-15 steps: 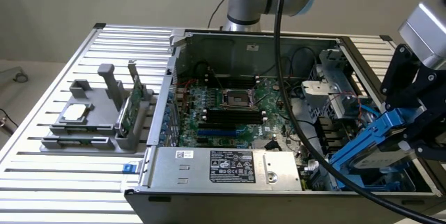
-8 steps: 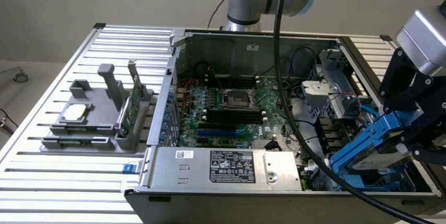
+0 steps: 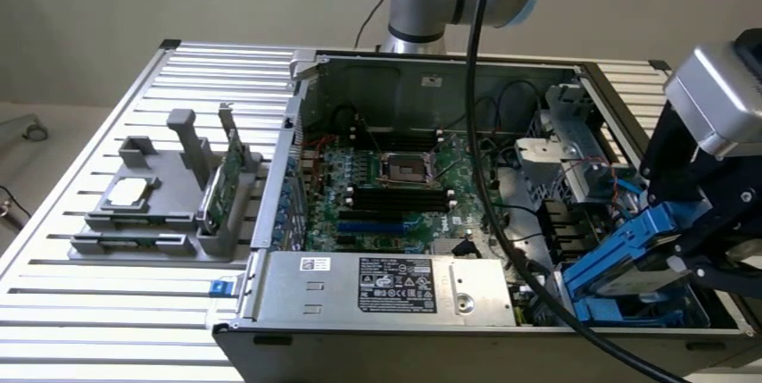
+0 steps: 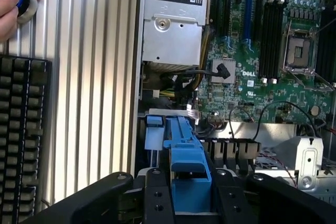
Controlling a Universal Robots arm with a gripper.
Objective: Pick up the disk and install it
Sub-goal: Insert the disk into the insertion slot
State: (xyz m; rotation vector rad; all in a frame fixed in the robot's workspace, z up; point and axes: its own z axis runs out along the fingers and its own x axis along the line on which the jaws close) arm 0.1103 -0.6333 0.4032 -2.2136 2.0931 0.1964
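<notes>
The disk, in its blue plastic rails, is at the drive bay in the near corner of the opened computer case, toward the exterior view's right. It's tilted there, its lower end down among the blue parts of the bay, and the claw has it pinched, one dark finger on either side of the blue plastic. Just beside it lies the silver power supply with its printed label, and past that the green motherboard with its processor socket. A thick black cable hangs across the front of it all. Over on the exterior view's left, a grey holder sits on the slatted metal desk, carrying a small square silver chip and an upright green circuit card. The wrist view also catches a black keyboard and a person's hand near a round blue-and-black thing.
</notes>
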